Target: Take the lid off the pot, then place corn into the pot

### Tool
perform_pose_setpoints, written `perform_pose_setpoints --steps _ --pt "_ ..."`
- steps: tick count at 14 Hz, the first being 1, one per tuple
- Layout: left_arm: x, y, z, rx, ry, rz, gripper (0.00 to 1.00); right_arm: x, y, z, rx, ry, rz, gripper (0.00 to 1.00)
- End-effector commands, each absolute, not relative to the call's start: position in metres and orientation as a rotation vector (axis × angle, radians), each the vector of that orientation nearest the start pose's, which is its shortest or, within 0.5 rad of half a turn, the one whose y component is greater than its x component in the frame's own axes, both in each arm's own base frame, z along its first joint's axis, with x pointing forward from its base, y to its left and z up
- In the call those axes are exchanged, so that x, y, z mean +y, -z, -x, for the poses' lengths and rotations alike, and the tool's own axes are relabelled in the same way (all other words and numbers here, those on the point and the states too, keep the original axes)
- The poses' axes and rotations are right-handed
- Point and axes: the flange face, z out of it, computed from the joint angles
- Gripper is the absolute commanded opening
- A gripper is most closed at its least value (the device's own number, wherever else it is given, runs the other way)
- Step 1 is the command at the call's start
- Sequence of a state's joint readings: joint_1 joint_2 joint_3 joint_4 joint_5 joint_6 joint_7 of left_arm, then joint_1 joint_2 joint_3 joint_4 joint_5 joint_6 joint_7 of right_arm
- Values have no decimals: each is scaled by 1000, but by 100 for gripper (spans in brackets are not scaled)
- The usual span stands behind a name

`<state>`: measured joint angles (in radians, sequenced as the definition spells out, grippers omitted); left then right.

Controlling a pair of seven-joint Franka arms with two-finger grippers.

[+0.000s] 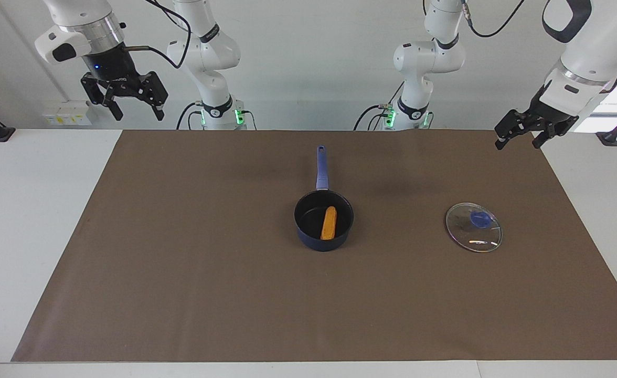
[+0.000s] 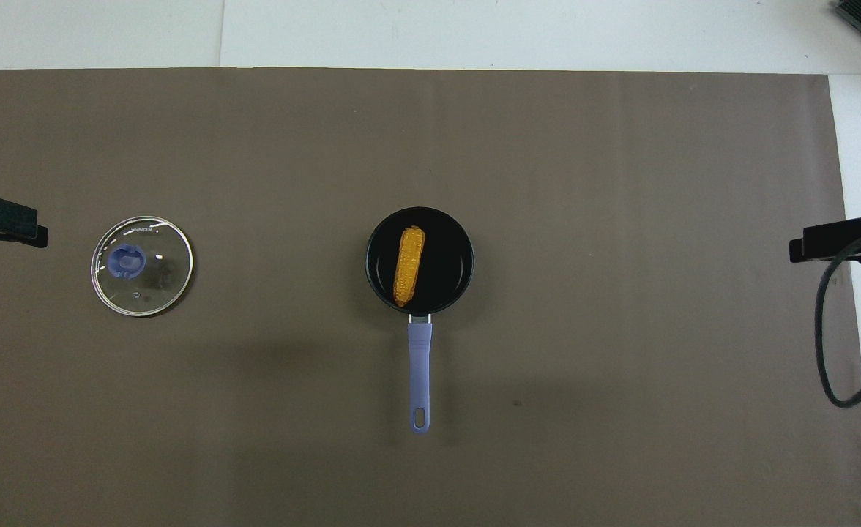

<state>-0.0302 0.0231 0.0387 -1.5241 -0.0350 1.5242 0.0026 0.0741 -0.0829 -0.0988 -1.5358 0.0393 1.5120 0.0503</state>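
The dark blue pot (image 1: 311, 240) stands uncovered in the middle of the brown mat, its long handle (image 1: 321, 168) pointing toward the robots. The yellow-orange corn (image 1: 329, 223) lies inside it on the black bottom. The clear glass lid (image 1: 474, 227) with its blue knob lies flat on the mat, beside the pot toward the left arm's end. In the overhead view the pot (image 2: 449, 256), the corn (image 2: 408, 265) and the lid (image 2: 142, 265) show the same. My left gripper (image 1: 518, 145) is open and empty, raised over the mat's side edge. My right gripper (image 1: 139, 116) is open and empty, raised high.
The brown mat (image 1: 182, 262) covers most of the white table (image 1: 25, 210). Only the grippers' tips show in the overhead view: the left gripper (image 2: 6, 223) and the right gripper (image 2: 829, 245), the latter with a black cable (image 2: 833, 351).
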Motion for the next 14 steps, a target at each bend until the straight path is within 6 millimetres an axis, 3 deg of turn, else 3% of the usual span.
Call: perform_pose_setpoints --steps 1,6,14 --pt "3 -633 -549 -22 -41 3184 100 -7 -677 -517 50 71 3112 100" --pt "2 -633 -549 -19 -41 3184 100 -4 -676 -518 -18 83 3187 100" --pt "3 -633 -549 -22 -41 3184 100 0 -676 -516 38 63 3114 100"
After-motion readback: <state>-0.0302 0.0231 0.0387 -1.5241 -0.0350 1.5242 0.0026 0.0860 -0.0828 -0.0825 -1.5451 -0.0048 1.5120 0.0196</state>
